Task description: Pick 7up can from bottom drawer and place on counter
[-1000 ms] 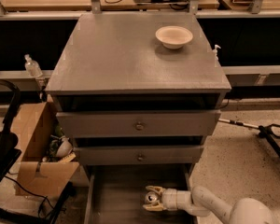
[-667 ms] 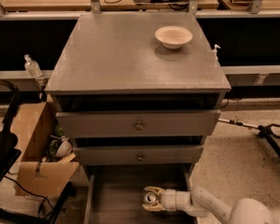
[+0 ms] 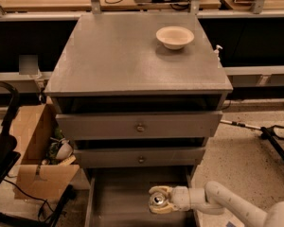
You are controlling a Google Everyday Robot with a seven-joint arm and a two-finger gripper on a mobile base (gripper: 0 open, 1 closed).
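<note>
So, camera view: the one camera looks down at the front of a grey cabinet, with the pulled-out bottom drawer (image 3: 117, 200) at the lower edge.
Gripper: the gripper (image 3: 153, 200) is inside the bottom drawer, towards its right side. It reaches in from the right on a pale arm (image 3: 217, 200).
Fingers: the two cream fingers (image 3: 161, 189) are parted about as wide as the can. One curves round its far side and one round its near side, closed against it.
Held: the 7up can (image 3: 156, 200) sits upright between the fingers, with its shiny silver lid facing the camera.
Can height: whether the can rests on the drawer floor or is lifted off it cannot be told.
Change: against the frames from a second ago, the gripper has closed on the can.
Bottom drawer: open, with a plain grey floor; only the can and the gripper show in it.
Counter: the counter (image 3: 128, 56) carries a cream bowl (image 3: 174, 36) near its far right corner; nothing can be seen in the bowl.
Upper drawers: two drawer fronts (image 3: 139, 126) with round knobs are above the open drawer.
Cardboard box: the cardboard box (image 3: 35, 141) stands open on the floor to the left of the cabinet, with assorted small items inside.
</note>
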